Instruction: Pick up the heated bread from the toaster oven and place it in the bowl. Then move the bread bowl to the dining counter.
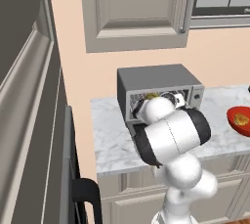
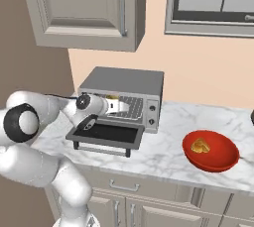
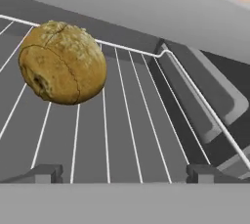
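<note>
Crusty round bread (image 3: 62, 62) (cracked, golden-brown), thin wire rack (image 3: 122, 135), boxy grey toaster oven (image 2: 126, 86)

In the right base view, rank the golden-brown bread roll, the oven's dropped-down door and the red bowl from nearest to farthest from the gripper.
1. Golden-brown bread roll, on the oven rack just ahead of the gripper.
2. Dark dropped-down oven door, below it.
3. Shallow red bowl, far right on the marble counter.

Marble counter (image 2: 163, 151) carries the toaster oven (image 2: 130, 92), door down, and the red bowl (image 2: 211, 150) well apart.
</note>
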